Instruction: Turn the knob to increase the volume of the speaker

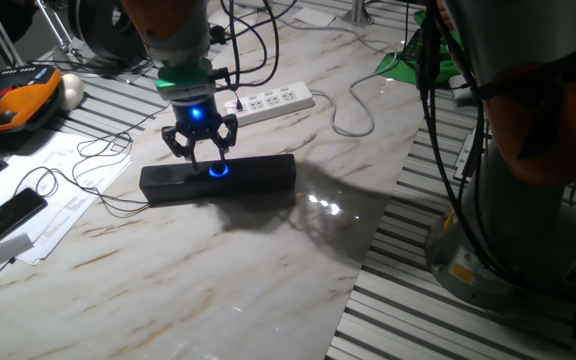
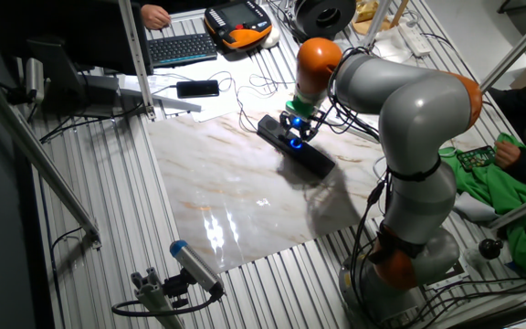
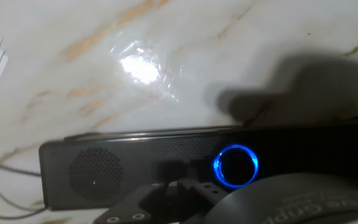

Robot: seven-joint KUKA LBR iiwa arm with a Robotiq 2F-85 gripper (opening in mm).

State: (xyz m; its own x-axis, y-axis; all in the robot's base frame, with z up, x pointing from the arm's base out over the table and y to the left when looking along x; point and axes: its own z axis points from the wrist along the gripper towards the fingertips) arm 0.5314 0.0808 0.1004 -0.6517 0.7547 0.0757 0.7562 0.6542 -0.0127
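The speaker [image 1: 258, 178] is a long black bar lying on the marble tabletop [image 1: 268, 270]. The knob [image 1: 218, 170] glows as a blue ring at the middle of its top face. My gripper [image 1: 203, 155] hangs directly over the speaker's middle, its fingers spread open just above and slightly behind the knob, holding nothing. In the other fixed view the gripper [image 2: 298, 130] sits over the speaker [image 2: 313, 162] and the knob [image 2: 295, 143]. In the hand view the speaker [image 3: 117, 165] spans the lower frame with the knob [image 3: 235, 166] right of centre; the fingertips are not clearly seen.
A white power strip [image 1: 273, 102] lies behind the speaker, with cables around it. A black phone [image 1: 6, 215] and papers lie at the left. An orange teach pendant [image 1: 23, 100] is at the far left. Green cloth [image 2: 500, 196] lies beside the arm's base.
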